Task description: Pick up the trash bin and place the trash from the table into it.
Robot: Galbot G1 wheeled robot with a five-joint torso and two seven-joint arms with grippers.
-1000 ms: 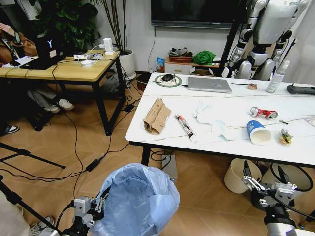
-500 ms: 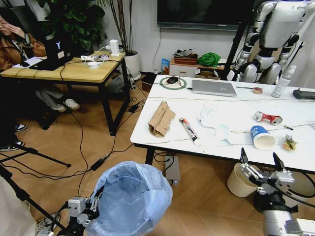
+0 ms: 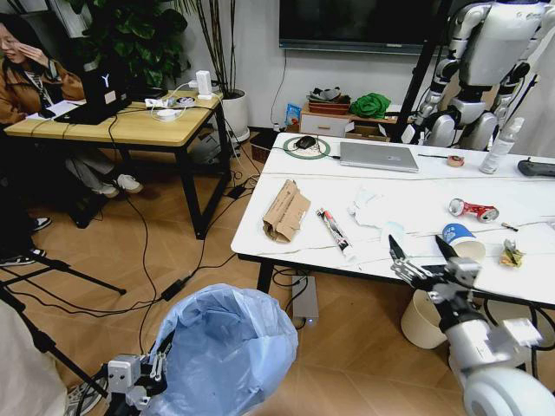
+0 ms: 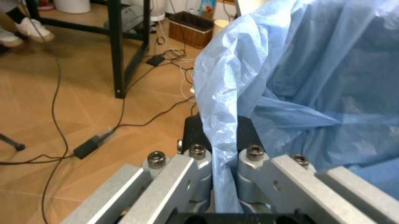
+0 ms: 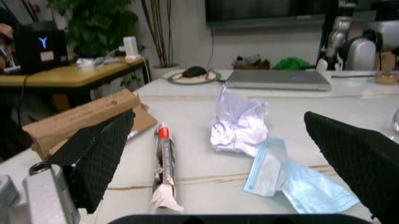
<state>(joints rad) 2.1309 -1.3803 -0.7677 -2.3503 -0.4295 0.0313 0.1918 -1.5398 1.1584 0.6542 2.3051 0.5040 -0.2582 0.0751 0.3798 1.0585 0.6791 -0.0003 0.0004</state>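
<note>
The trash bin (image 3: 227, 351) hung low before the table (image 3: 416, 186), its blue bag pinched in the left gripper (image 4: 224, 161), while the right gripper (image 3: 423, 259), fingers spread, hovered at the table's near edge facing the tissue (image 5: 237, 122); it probably needed to centre over one piece before closing.

The table (image 3: 416, 195) carries crumpled cardboard (image 3: 284, 211), tissues (image 3: 367, 208), a cup (image 3: 460, 240) and a can (image 3: 473, 209).
</note>
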